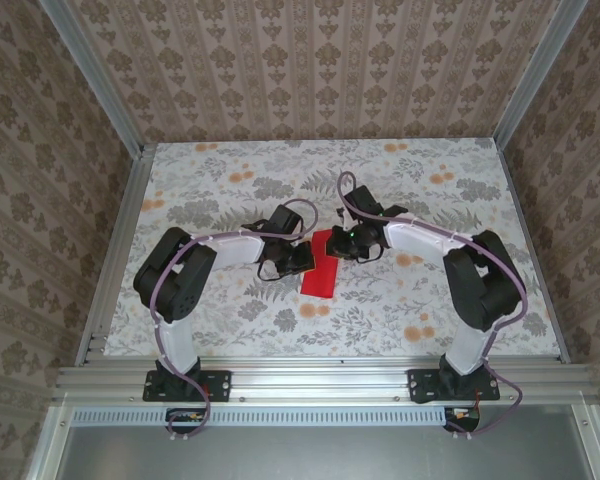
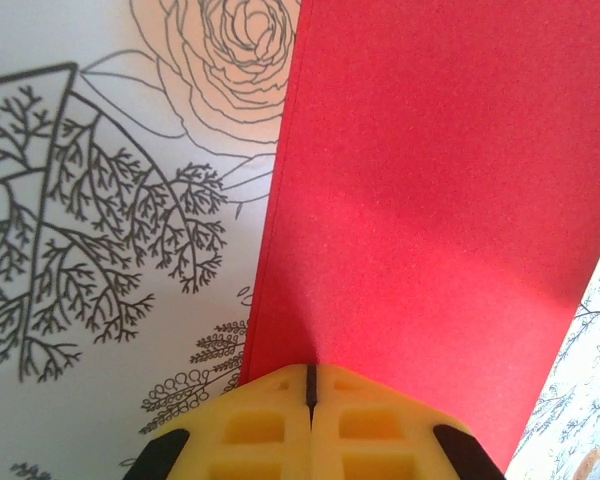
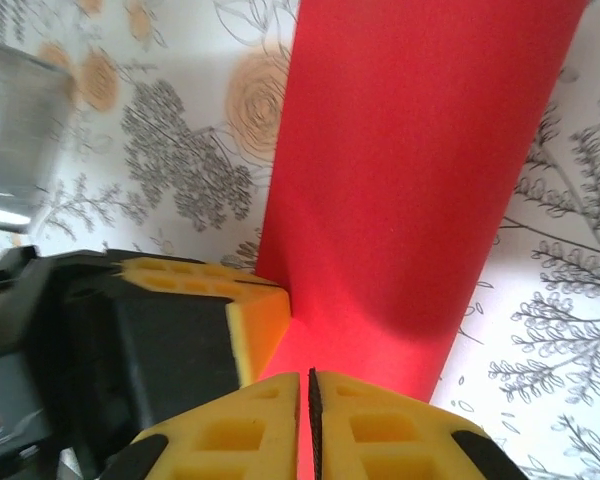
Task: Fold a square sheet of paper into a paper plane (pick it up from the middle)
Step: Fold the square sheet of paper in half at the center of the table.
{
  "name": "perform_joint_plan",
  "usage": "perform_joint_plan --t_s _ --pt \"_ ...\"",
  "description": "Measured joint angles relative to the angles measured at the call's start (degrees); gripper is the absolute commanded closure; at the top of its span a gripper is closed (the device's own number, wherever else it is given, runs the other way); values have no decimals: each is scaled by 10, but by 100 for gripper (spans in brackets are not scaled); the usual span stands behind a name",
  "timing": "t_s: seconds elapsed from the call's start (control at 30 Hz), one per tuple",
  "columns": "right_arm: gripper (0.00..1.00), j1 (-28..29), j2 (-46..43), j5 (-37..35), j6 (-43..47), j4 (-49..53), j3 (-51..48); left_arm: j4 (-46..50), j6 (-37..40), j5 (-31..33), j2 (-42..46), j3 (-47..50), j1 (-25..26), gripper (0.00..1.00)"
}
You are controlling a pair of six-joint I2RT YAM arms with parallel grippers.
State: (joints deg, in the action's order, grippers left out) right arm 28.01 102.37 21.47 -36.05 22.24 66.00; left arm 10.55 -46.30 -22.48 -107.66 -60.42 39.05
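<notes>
From above, the red sheet (image 1: 320, 268), already folded to a narrow strip, lies mid-desk (image 1: 210, 170), with the left gripper (image 1: 298, 258) at its nine o'clock and the right gripper (image 1: 347, 243) at its one. On the left wrist the jaws are pressed together, tips touching the strip's edge. On the right wrist the jaws are closed with red showing between them, the sheet lying below. I'd judge this an early crease; next comes a careful lift and fold-over.

One red paper sheet (image 1: 320, 272). Two arms: left arm (image 1: 180, 280), right arm (image 1: 480, 282). Two tools: left tool (image 2: 310, 374), right tool (image 3: 307, 380). One worktop (image 1: 430, 310).
</notes>
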Motion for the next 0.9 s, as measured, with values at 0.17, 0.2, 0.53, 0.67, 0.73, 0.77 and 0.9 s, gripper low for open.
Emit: perform_joint_plan --t_s 0.17,0.2,0.53,0.67,0.73,0.77,0.9 --pt "89 0 35 17 -2 -20 -12 4 0 1 -2 -3 1 95" --pt "89 -1 38 19 -1 -28 -19 7 0 2 -3 -5 1 95" --pt "90 -34 45 64 1 -89 -81 12 0 9 -3 -7 3 96" --pt "90 -33 41 64 1 -92 -84 12 0 9 -3 -7 3 96" --pt "89 -31 34 64 -1 -93 -85 12 0 9 -3 -7 4 96" --pt "88 -28 28 64 -3 -95 -89 12 0 9 -3 -7 4 96" --pt "88 -18 10 76 -17 -115 -110 12 0 11 -3 -7 5 96"
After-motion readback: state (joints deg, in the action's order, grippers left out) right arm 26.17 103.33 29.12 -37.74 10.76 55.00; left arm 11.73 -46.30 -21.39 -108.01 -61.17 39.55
